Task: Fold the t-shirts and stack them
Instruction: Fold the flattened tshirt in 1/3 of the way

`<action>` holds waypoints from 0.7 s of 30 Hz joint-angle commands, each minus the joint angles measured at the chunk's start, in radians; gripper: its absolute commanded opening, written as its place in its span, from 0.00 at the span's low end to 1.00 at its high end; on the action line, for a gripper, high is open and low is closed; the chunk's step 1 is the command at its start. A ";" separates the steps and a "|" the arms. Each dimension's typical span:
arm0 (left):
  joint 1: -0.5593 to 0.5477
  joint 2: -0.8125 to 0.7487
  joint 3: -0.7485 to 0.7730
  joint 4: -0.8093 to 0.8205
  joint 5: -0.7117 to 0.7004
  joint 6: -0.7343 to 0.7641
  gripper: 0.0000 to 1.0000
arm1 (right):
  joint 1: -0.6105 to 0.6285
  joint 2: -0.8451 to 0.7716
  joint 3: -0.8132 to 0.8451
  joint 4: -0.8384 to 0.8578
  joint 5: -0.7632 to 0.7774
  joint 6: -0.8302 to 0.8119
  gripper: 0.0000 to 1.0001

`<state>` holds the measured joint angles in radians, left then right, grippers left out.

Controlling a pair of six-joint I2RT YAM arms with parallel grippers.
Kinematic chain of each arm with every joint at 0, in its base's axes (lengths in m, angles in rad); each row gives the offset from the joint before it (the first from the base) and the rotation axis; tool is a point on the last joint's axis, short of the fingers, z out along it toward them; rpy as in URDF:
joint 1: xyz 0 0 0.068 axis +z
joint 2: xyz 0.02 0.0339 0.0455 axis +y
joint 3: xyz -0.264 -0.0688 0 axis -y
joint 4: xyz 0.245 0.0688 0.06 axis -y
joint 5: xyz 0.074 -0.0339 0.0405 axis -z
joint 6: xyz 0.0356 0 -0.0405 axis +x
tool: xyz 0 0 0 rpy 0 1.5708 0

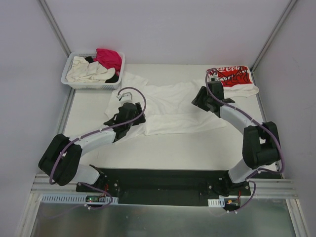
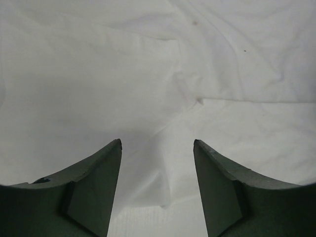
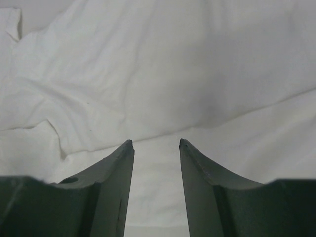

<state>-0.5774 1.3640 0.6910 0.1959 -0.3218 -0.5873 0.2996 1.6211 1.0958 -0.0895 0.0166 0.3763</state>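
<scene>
Before you, the white table (image 1: 173,148) bears a basket (image 1: 89,85) far left, a spread white t-shirt (image 1: 173,108) centrally, and a red-print t-shirt (image 1: 234,76) far right.

Big white tee (image 1: 177,111) in the middle is soft matt cloth, creased all over. Basket (image 1: 89,86) at 11 o'clock is hard white slotted plastic. The surface (image 1: 187,150) looks smooth and matt. Left claw (image 2: 157,145) looks like dull dark plastic, no gloss.
</scene>
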 commanded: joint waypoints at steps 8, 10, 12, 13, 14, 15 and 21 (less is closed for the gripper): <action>-0.032 -0.259 -0.287 0.218 0.000 -0.198 0.59 | -0.105 -0.098 -0.140 0.132 -0.053 0.032 0.45; -0.033 -0.378 -0.364 0.209 -0.101 -0.249 0.59 | -0.106 -0.099 -0.132 0.135 -0.061 0.042 0.46; -0.033 -0.454 -0.410 0.159 -0.178 -0.293 0.60 | -0.106 -0.095 -0.131 0.140 -0.073 0.046 0.46; -0.033 -0.491 -0.415 0.122 -0.212 -0.313 0.61 | -0.109 -0.092 -0.125 0.142 -0.078 0.052 0.46; -0.033 -0.555 -0.413 0.082 -0.274 -0.333 0.62 | -0.109 -0.090 -0.125 0.142 -0.089 0.050 0.46; -0.033 -0.583 -0.403 -0.012 -0.298 -0.365 0.63 | -0.109 -0.089 -0.125 0.142 -0.090 0.055 0.46; -0.035 -0.732 -0.374 -0.323 -0.420 -0.529 0.64 | -0.116 -0.119 -0.132 0.142 -0.081 0.059 0.46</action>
<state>-0.6033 0.6811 0.2882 0.1112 -0.6025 -0.9749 0.1894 1.5631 0.9497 0.0193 -0.0578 0.4217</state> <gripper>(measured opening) 0.635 0.458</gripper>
